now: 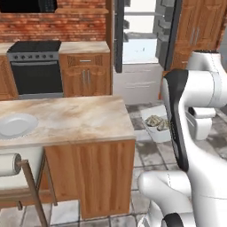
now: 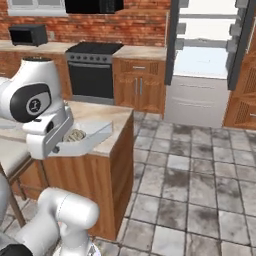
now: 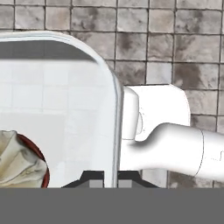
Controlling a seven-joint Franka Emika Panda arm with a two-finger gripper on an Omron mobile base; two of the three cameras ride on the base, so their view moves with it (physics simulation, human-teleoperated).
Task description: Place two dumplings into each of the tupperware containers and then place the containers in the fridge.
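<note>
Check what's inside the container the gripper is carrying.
Dumplings lie inside the tupperware container, held at its rim by the gripper. The arm covers part of the tray, so the count can't be confirmed.

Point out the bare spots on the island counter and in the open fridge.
The island counter is bare from the white plate at its left end across to its right edge. The fridge shelf above the drawer looks clear. The carried container holds dumplings.

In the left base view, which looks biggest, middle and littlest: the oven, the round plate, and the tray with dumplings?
1. Oven, biggest.
2. Plate and tray look about alike; the arm hides part of the tray, so I won't rank them.
</note>
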